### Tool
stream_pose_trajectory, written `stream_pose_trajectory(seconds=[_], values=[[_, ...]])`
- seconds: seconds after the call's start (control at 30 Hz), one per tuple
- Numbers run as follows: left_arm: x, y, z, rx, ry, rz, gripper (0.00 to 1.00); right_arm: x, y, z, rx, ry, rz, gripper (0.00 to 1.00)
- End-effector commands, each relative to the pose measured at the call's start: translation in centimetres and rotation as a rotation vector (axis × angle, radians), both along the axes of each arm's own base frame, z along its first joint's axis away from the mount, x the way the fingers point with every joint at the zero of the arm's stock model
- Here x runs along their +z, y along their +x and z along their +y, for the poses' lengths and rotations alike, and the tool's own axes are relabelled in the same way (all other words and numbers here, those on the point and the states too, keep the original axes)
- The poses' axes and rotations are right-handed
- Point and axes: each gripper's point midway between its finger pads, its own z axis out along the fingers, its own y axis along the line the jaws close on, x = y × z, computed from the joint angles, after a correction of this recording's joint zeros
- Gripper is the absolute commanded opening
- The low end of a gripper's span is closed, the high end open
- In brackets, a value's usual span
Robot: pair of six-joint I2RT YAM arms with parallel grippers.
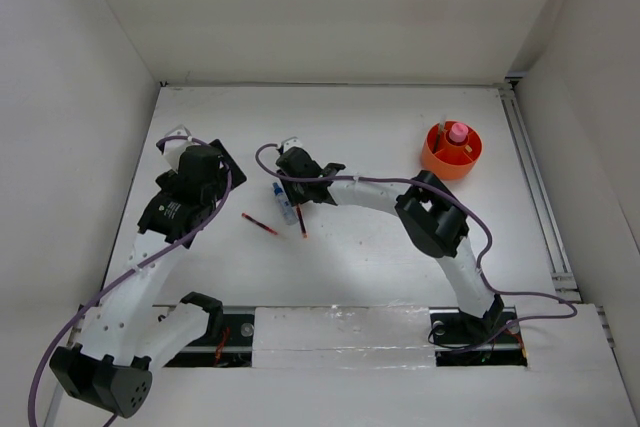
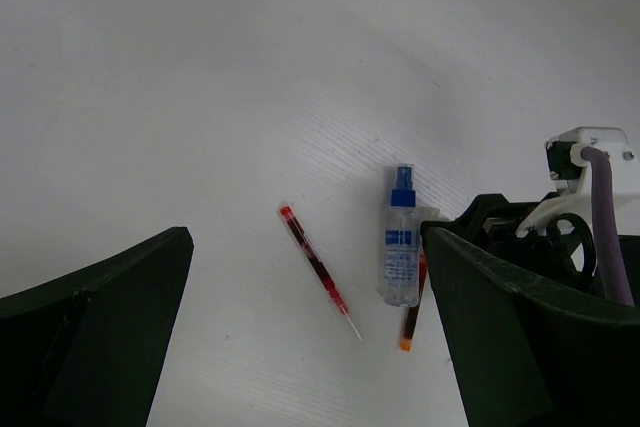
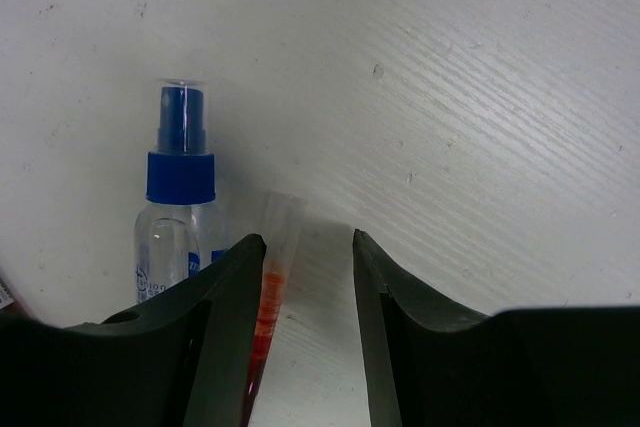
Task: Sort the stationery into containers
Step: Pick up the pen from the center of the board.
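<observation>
Because the red pen (image 3: 270, 292) lies right beside the bottle (image 3: 178, 182), the right gripper (image 3: 305, 247) sits low, fingers (image 3: 220, 347) spread over it — ready to pinch just the pen.

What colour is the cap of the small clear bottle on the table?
The cap is blue, clearest in the right wrist view.

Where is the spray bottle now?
Top view: the clear blue-capped bottle lies on the table left of centre, between a loose red pen and the right gripper.
</observation>
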Motion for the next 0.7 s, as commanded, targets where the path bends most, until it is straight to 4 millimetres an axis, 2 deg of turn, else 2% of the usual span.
stream_pose_trajectory(seconds=[0.0,0.1,0.2,0.3,0.53,0.67], values=[[1.9,0.3,0.1,-0.001,-0.010,-0.062,1.00,-0.9,-0.8,-1.3,-0.019,-0.060,0.020,0.46],[1.9,0.3,0.1,-0.001,-0.010,-0.062,1.00,-0.7,-0.7,-2.1,-0.029,-0.064,0.023,0.46],[1.9,0.3,0.1,-0.006,-0.002,-0.060,1.00,-0.6,-0.9,-3.1,-0.038,-0.070,0.028,0.42],[1.9,0.3,0.1,-0.006,-0.002,-0.060,1.00,-0.5,-1.1,-3.5,-0.032,-0.078,0.027,0.33],[1.9,0.3,0.1,-0.006,-0.002,-0.060,1.00,-1.7,-1.1,-5.2,-0.046,-0.090,0.061,0.24],[1.9,0.3,0.0,-0.014,-0.007,-0.059,1.00,-2.5,-1.5,-5.7,-0.024,-0.072,0.097,0.10]])
